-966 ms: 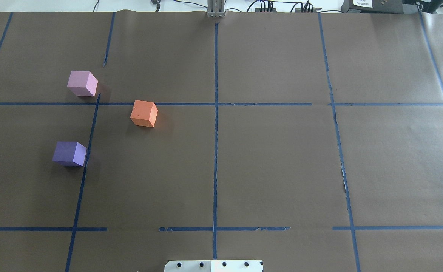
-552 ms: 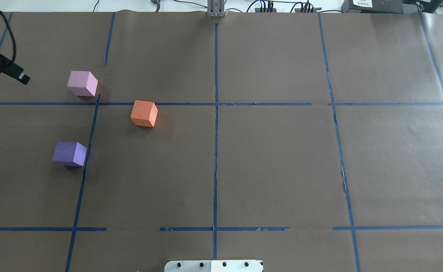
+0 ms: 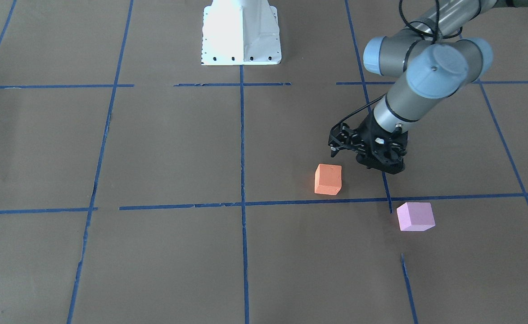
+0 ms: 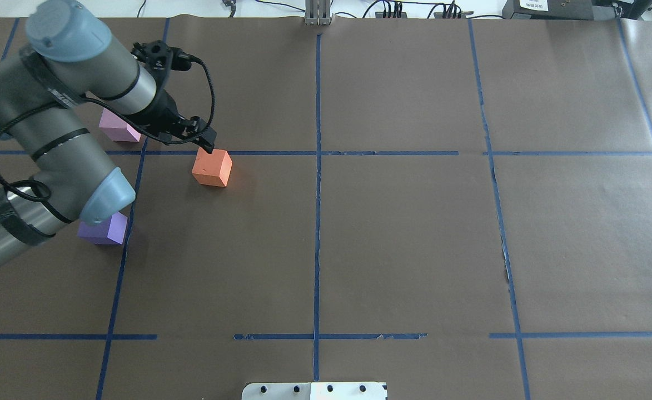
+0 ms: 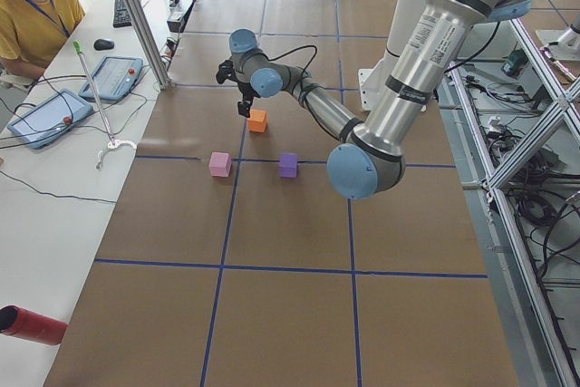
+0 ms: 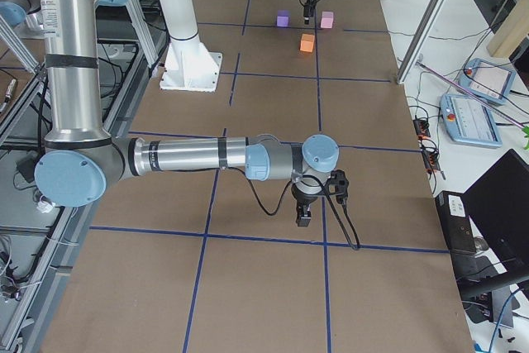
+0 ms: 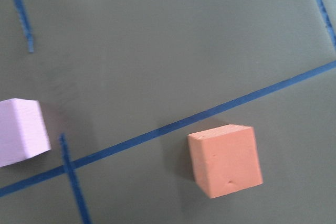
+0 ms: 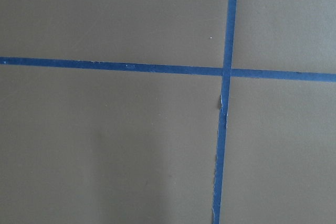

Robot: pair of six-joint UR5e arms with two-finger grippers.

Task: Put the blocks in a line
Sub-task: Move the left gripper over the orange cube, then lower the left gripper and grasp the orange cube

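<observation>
**Left arm over three scattered blocks**

The brown paper-covered table (image 4: 403, 244) was divided into a grid by blue tape lines (image 4: 317, 222), with the robot's white base plate (image 3: 241, 33) at its edge. In the overhead view the left arm hid part of the pink block (image 3: 415, 216) and its wrist covered an edge of the violet block (image 4: 108, 231).

The left gripper (image 4: 205, 144) hung just beside the orange block (image 4: 212, 168), above the far corner of it. Whether its fingers were apart or together could not be told. The right gripper (image 6: 303, 214) was well apart from the blocks, low over bare paper, and its state could not be told either.

The blocks were matte cubes of equal size. The orange one sat just on the robot's side of a cross tape line, the pink one beyond that line, and the violet one nearer the robot. All three were well apart.
</observation>
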